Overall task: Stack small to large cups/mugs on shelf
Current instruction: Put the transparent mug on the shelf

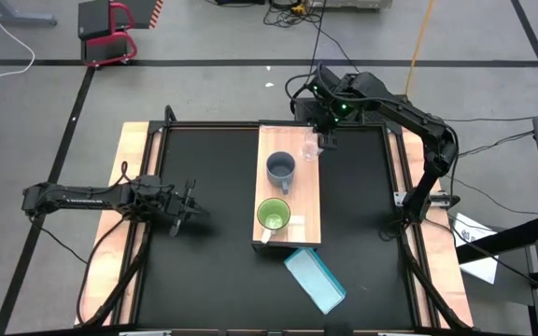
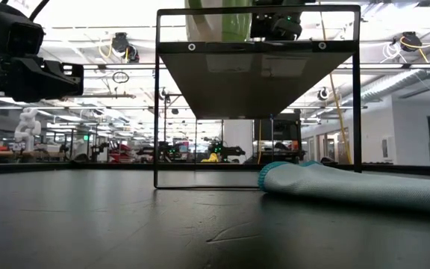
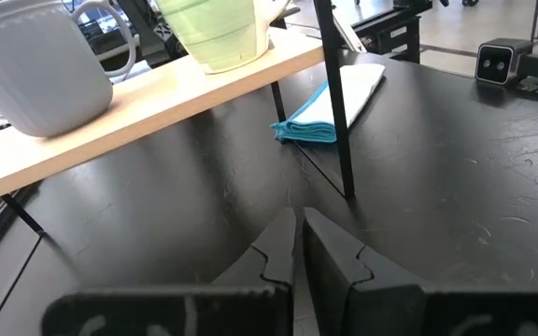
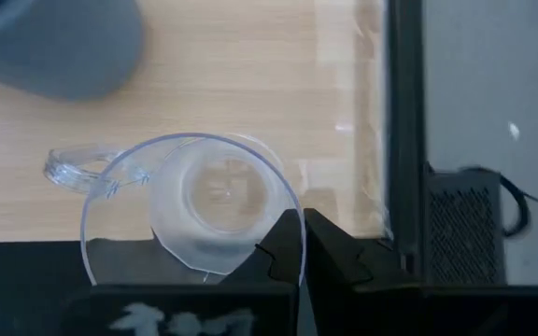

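The light-wood shelf (image 1: 304, 201) stands mid-table on thin black legs. On it stand the grey-blue mug (image 1: 280, 169) in the middle and the green mug (image 1: 273, 216) toward the near end. The clear glass cup (image 1: 311, 147) is at the shelf's far right corner, with my right gripper (image 1: 322, 142) shut on it. In the right wrist view the cup (image 4: 208, 201) shows from above, its handle (image 4: 73, 168) pointing away from the fingers. My left gripper (image 1: 191, 207) is shut and empty over the table left of the shelf. My right gripper pinches the glass cup's rim (image 4: 292, 207) on the side opposite the handle, seemingly one finger inside and one outside. The fingers come from above, pointing down. The cup is mouth up over the shelf's far right corner; whether its base rests on the board, I cannot tell.
A flat light-blue rectangular object (image 1: 316, 280) lies on the black table just off the shelf's near right corner. The shelf's black frame legs (image 2: 155, 97) stand around the board. Bare black table lies left and right of the shelf.
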Robot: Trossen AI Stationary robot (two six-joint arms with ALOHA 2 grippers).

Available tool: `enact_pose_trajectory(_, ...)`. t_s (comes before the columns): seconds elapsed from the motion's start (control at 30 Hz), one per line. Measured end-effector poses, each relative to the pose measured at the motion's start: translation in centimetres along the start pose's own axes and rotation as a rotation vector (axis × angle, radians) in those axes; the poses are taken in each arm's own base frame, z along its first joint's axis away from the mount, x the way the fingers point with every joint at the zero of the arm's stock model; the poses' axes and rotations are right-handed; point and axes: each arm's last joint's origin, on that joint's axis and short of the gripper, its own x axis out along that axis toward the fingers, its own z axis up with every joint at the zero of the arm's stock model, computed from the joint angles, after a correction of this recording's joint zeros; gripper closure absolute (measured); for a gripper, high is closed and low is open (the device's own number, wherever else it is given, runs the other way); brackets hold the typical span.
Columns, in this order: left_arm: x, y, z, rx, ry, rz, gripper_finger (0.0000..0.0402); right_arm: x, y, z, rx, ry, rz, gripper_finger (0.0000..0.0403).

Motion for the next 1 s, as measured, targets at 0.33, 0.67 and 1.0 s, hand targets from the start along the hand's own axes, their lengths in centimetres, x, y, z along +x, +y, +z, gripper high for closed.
enact_pose_trajectory(0.33,0.0,0.0,0.0,0.0,-0.001,0.0,0.0376,0.6,-0.1,0.4,-0.005,0.003,-0.011,0.0403)
enact_pose_trajectory(0.67,0.0,0.0,0.0,-0.002,0.004,-0.002,0.0376,2.9,-0.7,0.8,-0.009,0.048,0.014,0.0403)
enact_pose_trajectory(1.0,0.0,0.0,-0.1,-0.003,0.007,-0.004,0.0376,1.8,-0.9,1.6,0.033,0.002,-0.017,0.0401)
